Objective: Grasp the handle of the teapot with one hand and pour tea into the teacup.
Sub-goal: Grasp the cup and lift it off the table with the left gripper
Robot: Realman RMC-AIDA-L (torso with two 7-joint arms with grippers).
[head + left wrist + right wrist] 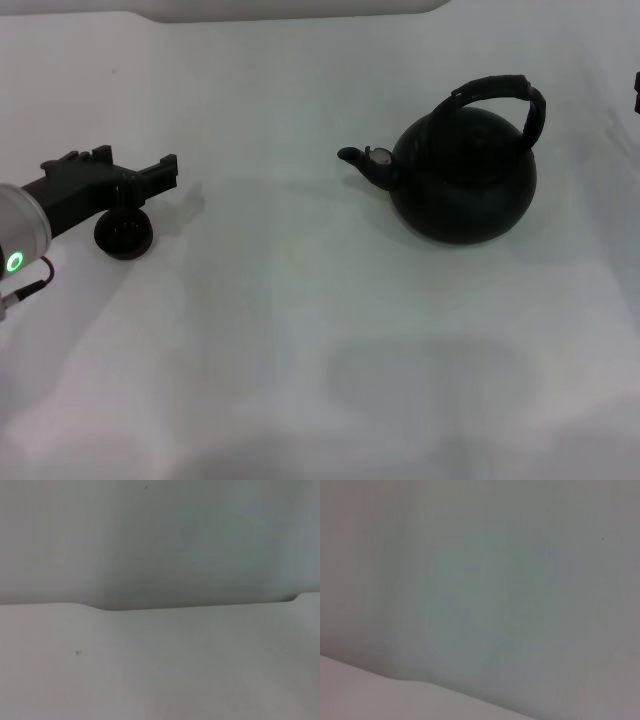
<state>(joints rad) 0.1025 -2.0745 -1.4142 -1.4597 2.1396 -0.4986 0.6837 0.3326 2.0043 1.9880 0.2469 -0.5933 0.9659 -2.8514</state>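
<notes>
The teapot (465, 185) is a large round black pot standing right of centre on the white table, with its short spout (360, 160) pointing left. Its thick black arched handle (500, 90) rises over the top, and nothing holds it. The teacup (123, 236) is a tiny dark cup at the left, far from the teapot. My left gripper (160, 172) reaches in from the left edge and hovers right over the teacup, partly hiding it. Only a dark sliver of my right gripper (637, 92) shows at the right edge, right of the handle. Both wrist views show only bare white surface.
The white table (300, 330) spreads wide between the teacup and the teapot and in front of them. Its back edge meets a pale wall (300, 8) at the top of the head view.
</notes>
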